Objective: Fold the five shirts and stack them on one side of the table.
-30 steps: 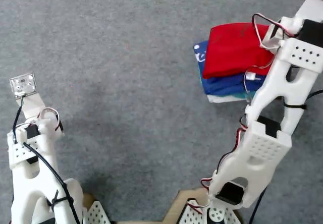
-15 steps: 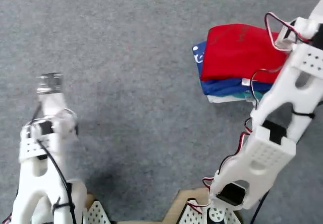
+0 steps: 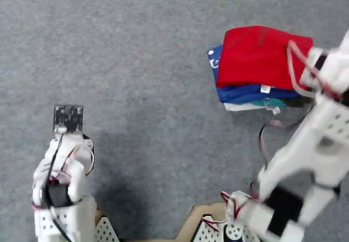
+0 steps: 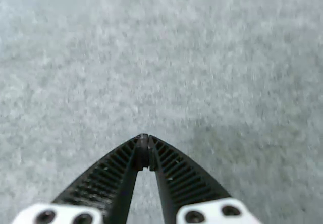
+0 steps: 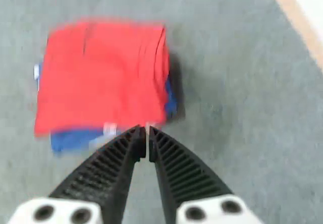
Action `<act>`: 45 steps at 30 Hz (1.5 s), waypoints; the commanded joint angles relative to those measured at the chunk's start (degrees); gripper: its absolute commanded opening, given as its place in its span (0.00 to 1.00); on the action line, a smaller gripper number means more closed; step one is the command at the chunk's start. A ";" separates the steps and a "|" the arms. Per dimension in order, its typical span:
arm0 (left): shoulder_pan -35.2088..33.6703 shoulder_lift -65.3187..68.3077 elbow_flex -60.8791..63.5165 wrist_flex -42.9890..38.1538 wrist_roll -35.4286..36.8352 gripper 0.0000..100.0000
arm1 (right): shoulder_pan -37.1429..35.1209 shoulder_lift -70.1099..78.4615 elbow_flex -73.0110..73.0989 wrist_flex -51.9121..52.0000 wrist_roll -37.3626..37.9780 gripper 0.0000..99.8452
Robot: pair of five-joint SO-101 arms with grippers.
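The shirts (image 3: pixel 248 92) lie stacked, red shirt (image 3: pixel 256 56) on top, near the counter's (image 3: pixel 152 62) far right corner, set back from its far edge. The right pincer (image 5: pixel 147 133), tips together, hangs at the stack's near edge. The left pincer (image 4: pixel 144 151), tips likewise together, hangs toward the near left corner, with broad grey counter between it and the stack.

No legible txt; white print on blue shirt (image 3: pixel 245 93), neck tag (image 3: pixel 265 89) both unreadable.

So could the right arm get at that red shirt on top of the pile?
Probably yes: the right gripper, shut, hangs close by the edge of the red shirt, which lies uppermost with nothing over it.
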 commanded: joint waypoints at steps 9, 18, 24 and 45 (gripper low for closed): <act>-8.13 -1.93 10.24 -0.09 -0.18 0.03 | -12.31 -46.55 82.42 -34.90 3.08 0.01; -8.40 -3.87 9.80 0.00 0.09 0.03 | -18.29 -76.88 113.27 -40.09 -2.81 0.01; -8.57 -3.87 9.80 0.00 0.09 0.03 | -18.29 -92.26 121.54 -32.62 -6.59 0.01; -8.40 -3.87 9.80 0.00 0.09 0.03 | -18.11 -91.47 123.74 -31.82 -12.57 0.02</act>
